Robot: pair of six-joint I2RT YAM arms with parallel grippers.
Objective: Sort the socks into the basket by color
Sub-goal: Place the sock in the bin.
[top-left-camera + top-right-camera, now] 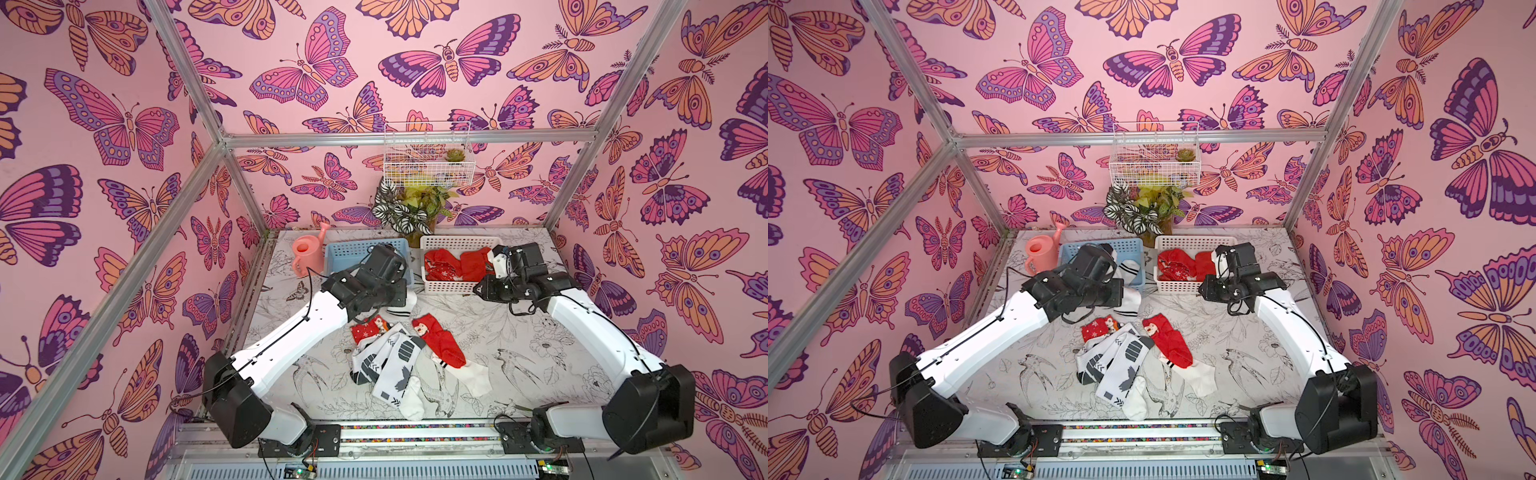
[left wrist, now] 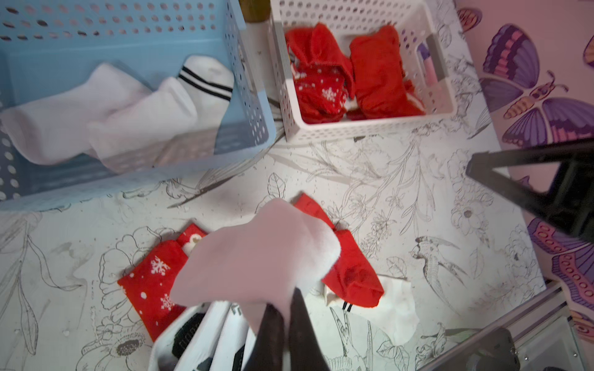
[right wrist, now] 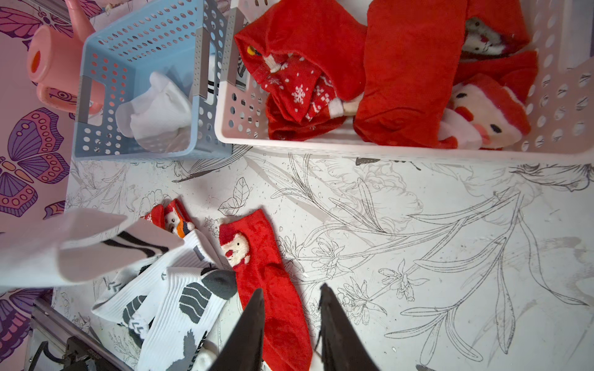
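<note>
Pink butterfly-papered walls [image 1: 374,83] close us in over a white table [image 1: 519,332] printed with line-drawn flowers and birds. Our left gripper [image 2: 283,302] is pressed together on a white sock [image 2: 263,253] with black stripes, which hangs from it clear of the table. Beneath that gripper we see the loose pile. It holds a red snowflake sock [image 2: 151,282], white socks with grey blocks [image 3: 180,305], and a red Santa sock [image 3: 273,273] lying over a white sock [image 2: 395,308] with black stripes. Just beyond the gripper stands the blue basket [image 2: 247,96], with white socks [image 2: 96,112] inside.

Our right gripper [image 3: 291,292] hovers with its jaws apart and nothing between them, pointing down toward the red Santa sock. Just beyond this gripper stands the white basket [image 3: 321,146], with red socks [image 3: 408,74] heaped in it. The two baskets sit side by side. Farther out, past the blue basket, we see a pink watering can [image 1: 307,251]. A leafy plant [image 1: 409,205] stands behind the gap between the baskets.
</note>
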